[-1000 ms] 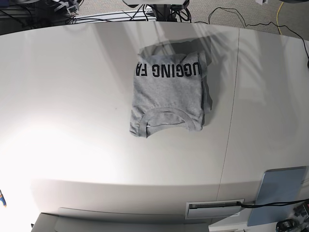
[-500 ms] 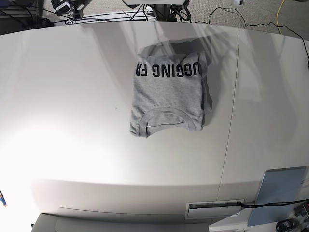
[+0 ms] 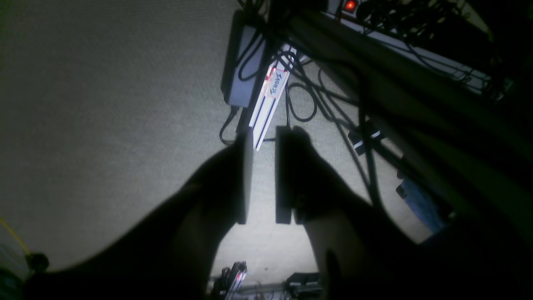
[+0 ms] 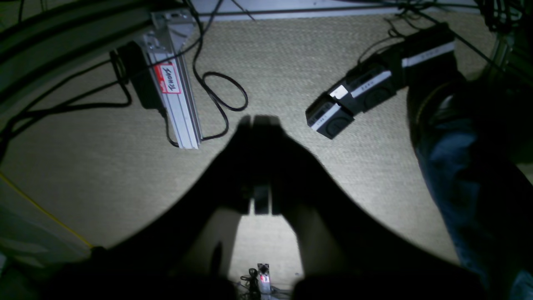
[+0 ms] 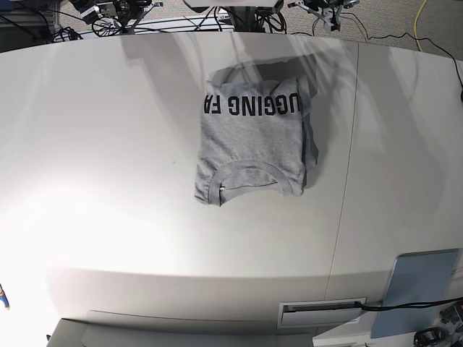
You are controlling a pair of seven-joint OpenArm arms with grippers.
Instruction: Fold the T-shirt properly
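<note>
The heather-grey T-shirt lies folded into a compact rectangle on the white table, black block letters facing up at its far end and the ribbed collar at its near end. Both arms are pulled back beyond the table's far edge. Parts of the left arm and right arm show at the top of the base view. In the left wrist view, my left gripper hangs over carpet with a narrow gap between its fingers, empty. In the right wrist view, my right gripper is shut and empty over carpet.
A grey flat pad lies at the table's near right corner. A seam runs down the table right of the shirt. Cables, a labelled aluminium rail and black boxes lie on the floor, beside a jeans-clad leg.
The T-shirt has not moved. Parts of both arms have come into view at the top edge of the base view, behind the table.
</note>
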